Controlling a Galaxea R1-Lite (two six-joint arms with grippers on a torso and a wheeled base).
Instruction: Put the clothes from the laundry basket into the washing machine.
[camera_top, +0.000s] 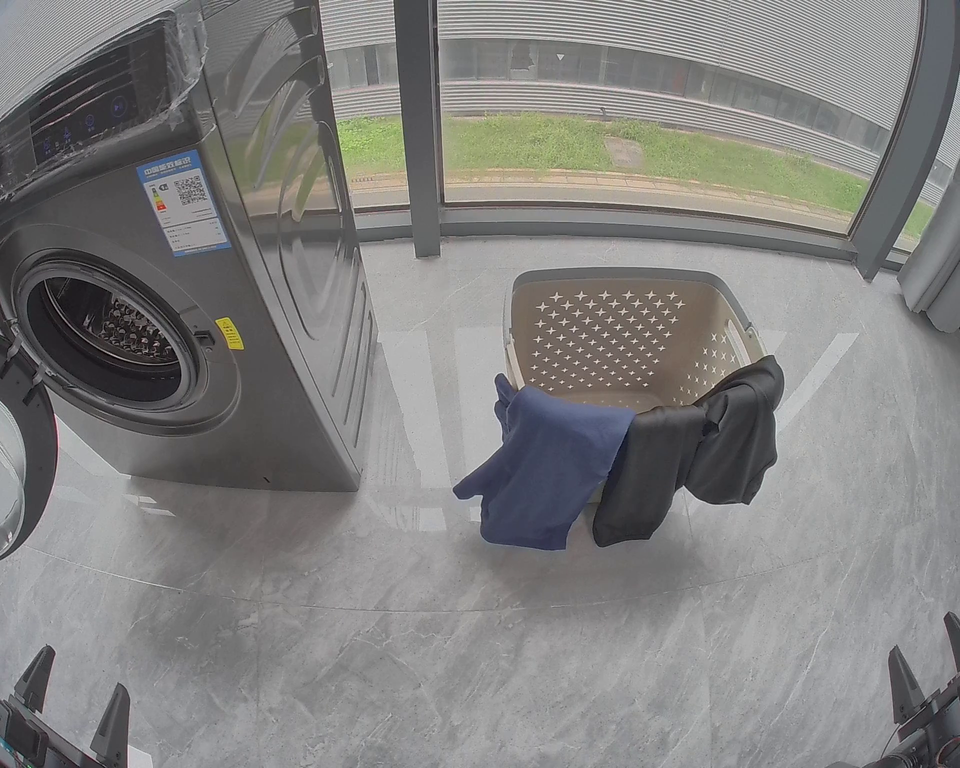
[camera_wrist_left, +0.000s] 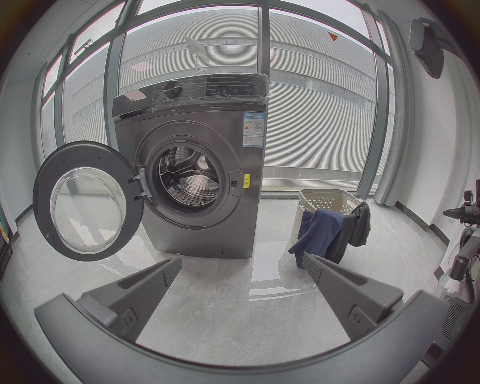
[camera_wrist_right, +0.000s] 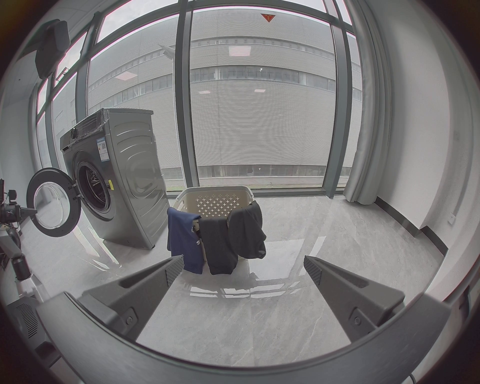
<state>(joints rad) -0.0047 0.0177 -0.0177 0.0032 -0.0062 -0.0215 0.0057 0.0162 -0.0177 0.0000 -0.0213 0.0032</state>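
Clothes: three pieces, all draped over the near rim of the laundry basket (camera_top: 620, 335), none in the machine yet. Blue garment (camera_top: 545, 465) on the side nearer the washing machine (camera_top: 285, 300), two dark grey garments (camera_top: 700, 450) just beside it, the nearer one touching it along one edge. All hanging down the outer wall, lower ends close to the floor (camera_top: 400, 640). Bottom of the basket partly hidden; more cloth there or not, cannot tell. Basket upright on the floor before the window (camera_top: 640, 110), to the robot's right of the machine, a strip of floor between them. Door (camera_wrist_left: 87, 200) swung wide, drum (camera_wrist_left: 190, 177) exposed and facing the robot's side.

Left gripper (camera_wrist_left: 241, 260) low at the robot's left, fingers spread wide, holding nothing. Right gripper (camera_wrist_right: 243, 260) low at the robot's right, likewise spread and holding nothing. Both well apart from the basket.

Step in hand, by judgement: the very start, first pick not begun, whole task left to do. Next, probably: close the distance to the basket, then bring one spread gripper down onto a garment at the fold over the rim. Pinch enough cloth to hold, and lift high enough to free the trailing end without dragging the neighbouring piece or tipping the basket. After that, a carry leftward to the drum mouth, with the hanging cloth kept clear of the door.
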